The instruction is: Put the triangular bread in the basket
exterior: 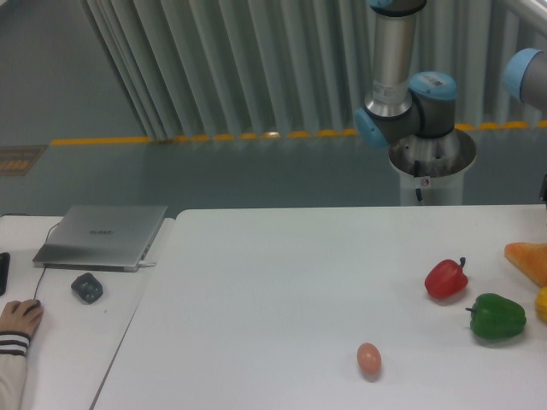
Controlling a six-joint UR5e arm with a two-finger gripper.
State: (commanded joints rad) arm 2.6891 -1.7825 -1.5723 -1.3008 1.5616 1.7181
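Observation:
The triangular bread (528, 260) is a flat golden-orange wedge at the right edge of the white table (273, 290), partly cut off by the frame. No basket shows in this view. Only the arm's base and lower joints (408, 111) show behind the table's far edge. The gripper is out of view.
A red pepper (446, 278) and a green pepper (497, 316) lie just left of the bread. A yellow pepper (542, 304) peeks in at the right edge. A small pinkish egg (368, 359) lies near the front. A laptop (102, 236), a dark mouse (86, 287) and a person's hand (17, 318) are on the left desk.

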